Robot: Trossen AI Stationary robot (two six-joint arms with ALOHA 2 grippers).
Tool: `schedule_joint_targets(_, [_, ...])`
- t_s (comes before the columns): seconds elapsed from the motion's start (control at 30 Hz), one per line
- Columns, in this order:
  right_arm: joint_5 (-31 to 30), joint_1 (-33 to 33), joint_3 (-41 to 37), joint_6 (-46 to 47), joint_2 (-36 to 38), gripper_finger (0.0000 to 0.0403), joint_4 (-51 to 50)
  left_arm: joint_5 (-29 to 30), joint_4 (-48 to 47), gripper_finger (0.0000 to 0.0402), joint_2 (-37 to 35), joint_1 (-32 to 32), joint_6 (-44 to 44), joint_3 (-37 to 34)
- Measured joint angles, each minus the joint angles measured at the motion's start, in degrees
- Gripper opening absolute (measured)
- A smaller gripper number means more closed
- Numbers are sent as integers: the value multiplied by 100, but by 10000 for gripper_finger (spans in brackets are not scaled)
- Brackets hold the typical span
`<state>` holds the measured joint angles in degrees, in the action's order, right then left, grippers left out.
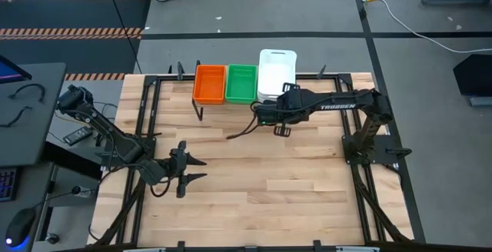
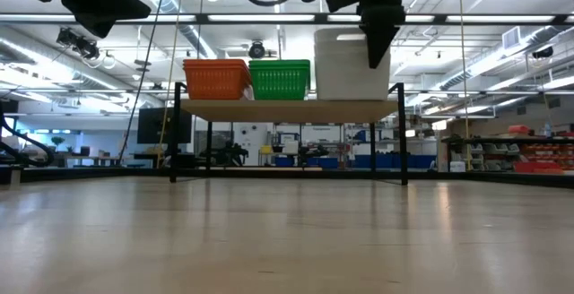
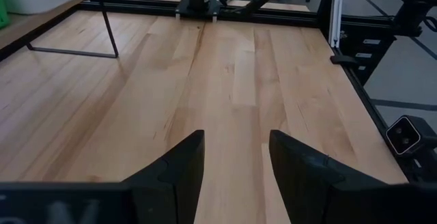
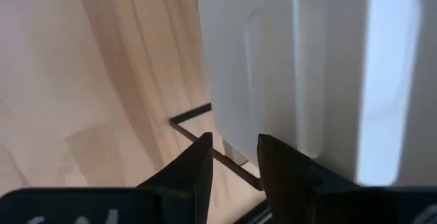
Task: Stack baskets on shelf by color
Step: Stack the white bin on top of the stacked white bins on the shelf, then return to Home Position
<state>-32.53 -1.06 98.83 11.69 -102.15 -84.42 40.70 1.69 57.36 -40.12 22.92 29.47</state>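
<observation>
Three basket stacks stand side by side on the shelf [image 2: 287, 108] at the table's far edge: orange [image 1: 209, 84] on the left, green [image 1: 241, 84] in the middle, white [image 1: 277, 71] on the right. In the low view the orange baskets [image 2: 215, 79], green baskets [image 2: 280, 79] and white baskets [image 2: 345, 65] rest on the plank by their bases. My right gripper [image 1: 286, 92] points down at the white stack's near right part [image 2: 377, 59]. In the right wrist view its fingers [image 4: 235, 149] are open beside the white wall [image 4: 287, 60]; whether they touch it, I cannot tell. My left gripper [image 1: 198, 169] hovers open over the table's near left, holding nothing.
The shelf's thin black legs [image 2: 175, 142] stand on the wooden tabletop [image 1: 292, 183]. A black metal frame [image 1: 357, 160] runs along the table's sides. Bare wood lies ahead of my left gripper [image 3: 235, 149]. Beyond the table are a desk with gear on the left and cables on the floor.
</observation>
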Motion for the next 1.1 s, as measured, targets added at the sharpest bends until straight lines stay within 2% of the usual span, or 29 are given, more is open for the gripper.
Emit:
schedule_joint_targets(0.27, [-360, -2, 0, 227, 17, 121, -181, -1, -2, 172, 0, 0, 11, 0])
schedule_joint_targets(0.7, [95, 491, 0, 196, 24, 121, 146, 2, -7, 172, 0, 4, 21, 0])
schedule_joint_targets(0.8, [409, 629, 0, 39, 26, 121, 546, 178, 55, 172, 0, 9, -208, 0])
schedule_joint_targets(0.87, [751, 683, 0, -57, 26, 121, 828, 547, 178, 172, 0, 9, -428, 0])
schedule_joint_targets(0.97, [1231, 737, 0, -123, 26, 121, 1184, 888, 552, 172, -46, 75, -1077, 0])
schedule_joint_targets(1.1, [1695, 781, 0, -172, 126, 121, 1535, 309, 764, 171, -332, 548, -1774, 2])
